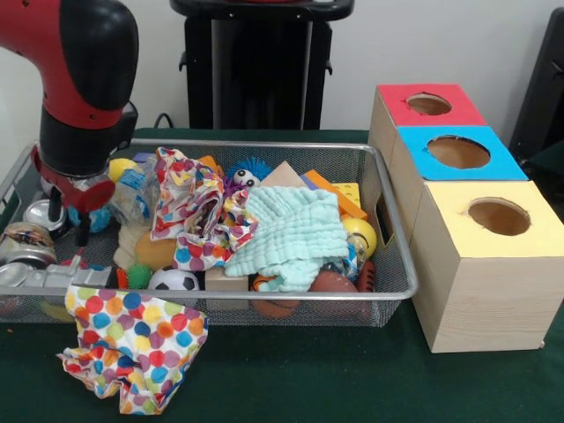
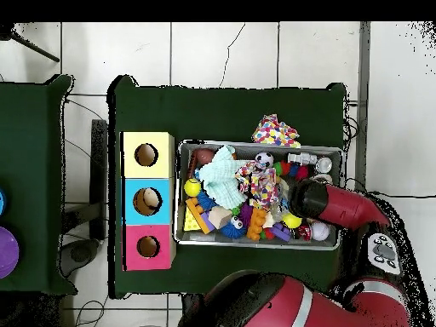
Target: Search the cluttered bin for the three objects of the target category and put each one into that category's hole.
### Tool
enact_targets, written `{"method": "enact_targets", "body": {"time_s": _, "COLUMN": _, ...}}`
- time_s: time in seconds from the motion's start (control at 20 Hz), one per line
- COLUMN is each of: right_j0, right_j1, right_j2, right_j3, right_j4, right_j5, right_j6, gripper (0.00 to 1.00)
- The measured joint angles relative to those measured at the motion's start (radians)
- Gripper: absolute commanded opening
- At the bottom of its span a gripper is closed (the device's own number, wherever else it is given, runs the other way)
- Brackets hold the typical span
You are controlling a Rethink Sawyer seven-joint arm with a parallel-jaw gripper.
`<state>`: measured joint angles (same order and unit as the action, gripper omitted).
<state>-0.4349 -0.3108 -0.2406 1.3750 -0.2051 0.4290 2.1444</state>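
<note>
A wire mesh bin (image 1: 264, 300) holds a jumble of toys. My gripper (image 1: 69, 220) hangs low over the bin's left end, open, with nothing visibly between its fingers; metal cans (image 1: 25, 247) lie just beside it. In the pile I see a polka-dot cloth (image 1: 194, 211), a mint cloth (image 1: 295, 233), a soccer ball (image 1: 174, 280), a brown football (image 1: 333, 284), a yellow ball (image 1: 359, 233) and a blue spiky ball (image 1: 247, 174). To the right stand three boxes with holes: red (image 1: 429, 104), blue (image 1: 458, 152), yellow (image 1: 499, 216). From overhead the arm (image 2: 311, 200) hides the gripper.
A second polka-dot cloth (image 1: 132, 344) lies on the green table in front of the bin, also seen overhead (image 2: 274, 132). Wooden and orange blocks (image 1: 335, 189) lie around the cloths. The boxes (image 2: 146, 201) sit tight against the bin's side.
</note>
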Motion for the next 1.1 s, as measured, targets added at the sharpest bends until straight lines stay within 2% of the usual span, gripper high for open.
{"method": "enact_targets", "body": {"time_s": 0.4, "right_j0": 0.02, "right_j1": 0.008, "right_j2": -0.011, "right_j3": -0.004, "right_j4": 0.0, "right_j5": 0.062, "right_j6": 0.0, "gripper": 1.0}}
{"method": "enact_targets", "body": {"time_s": 1.1, "right_j0": 0.051, "right_j1": 0.068, "right_j2": -0.068, "right_j3": -0.052, "right_j4": 0.017, "right_j5": 0.063, "right_j6": 0.0, "gripper": 1.0}}
